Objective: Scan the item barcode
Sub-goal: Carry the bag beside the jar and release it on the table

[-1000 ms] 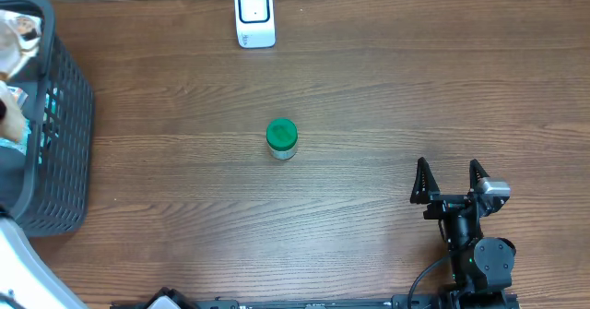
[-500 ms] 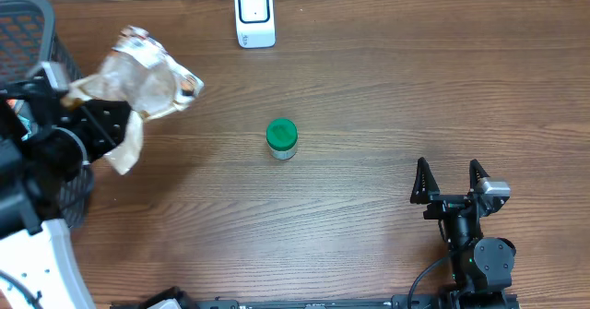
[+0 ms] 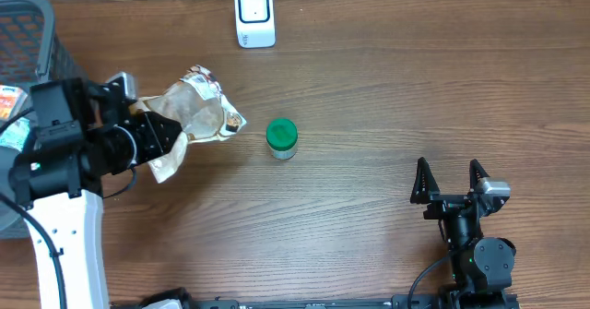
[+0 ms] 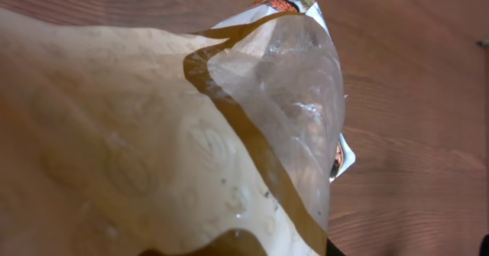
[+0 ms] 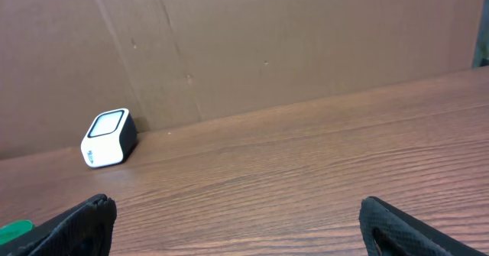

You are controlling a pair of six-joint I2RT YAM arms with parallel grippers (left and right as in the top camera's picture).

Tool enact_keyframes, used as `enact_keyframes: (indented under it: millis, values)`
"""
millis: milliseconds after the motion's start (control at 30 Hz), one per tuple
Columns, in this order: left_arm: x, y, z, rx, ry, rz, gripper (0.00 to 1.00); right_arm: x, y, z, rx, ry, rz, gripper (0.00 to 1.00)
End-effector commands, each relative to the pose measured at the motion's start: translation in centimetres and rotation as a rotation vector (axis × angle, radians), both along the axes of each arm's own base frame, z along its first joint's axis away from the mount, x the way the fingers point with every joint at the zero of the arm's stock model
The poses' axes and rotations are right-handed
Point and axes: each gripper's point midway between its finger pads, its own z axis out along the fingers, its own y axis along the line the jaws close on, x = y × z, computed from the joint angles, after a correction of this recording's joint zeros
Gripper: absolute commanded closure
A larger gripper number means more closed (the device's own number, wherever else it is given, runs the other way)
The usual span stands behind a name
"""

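Brown wood covers the whole counter (image 3: pixel 369 88), and a cardboard wall stands behind it. At the far edge sits a little white scanner (image 3: pixel 254 16), all by itself. The left tool (image 3: pixel 159 136) is pinched tight on one end of a crinkly bag (image 3: pixel 198 113). It holds the bag out between the dark basket (image 3: pixel 23 23) on the left and a small jar with a green lid (image 3: pixel 281 136) in the middle. The bag looks lifted off the wood, though I cannot be sure of that from above. It is well apart from the scanner, off to the left and closer to the robot's side. The right tool (image 3: pixel 451 180) waits near the right front with its two fingers spread wide, and it holds nothing. So I think the picking-up part is done, and the beeping part is not. The bag has yet to go over to the scanner, and it must be turned so its stripes face the scanner. I cannot see those stripes anywhere. Up close, the bag shows only clear and tan plastic and a bit of picture at its top.
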Motion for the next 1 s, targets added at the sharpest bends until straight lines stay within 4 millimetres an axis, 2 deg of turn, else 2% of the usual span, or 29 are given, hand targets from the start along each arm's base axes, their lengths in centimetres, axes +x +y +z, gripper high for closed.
enact_keyframes:
  millis: [0,367,633,800,867,967]
  values:
    - [0.2,-1.1,-1.5,0.012,0.021,-0.025,0.82,0.0,-0.1,-0.2,-0.002,-0.002,-0.005,0.0]
    - [2.0,-3.5,-6.0,-0.041,0.085,-0.017,0.83,0.0,-0.1,-0.2,-0.001,-0.002,-0.005,0.0]
    - [3.3,-3.9,-10.3,0.059,0.2,0.045,0.83,0.0,-0.1,-0.2,-0.001,-0.002,-0.005,0.0]
    - [3.4,-2.6,-12.7,0.152,0.268,0.088,0.82,0.0,-0.1,-0.2,-0.002,-0.002,-0.005,0.0]
    - [3.4,-2.6,-13.6,0.176,0.283,0.051,0.83,0.0,-0.1,-0.2,-0.002,-0.002,-0.005,0.0]
    - [3.2,-4.0,-14.5,0.171,0.282,-0.097,0.83,0.0,-0.1,-0.2,-0.002,-0.002,-0.005,0.0]
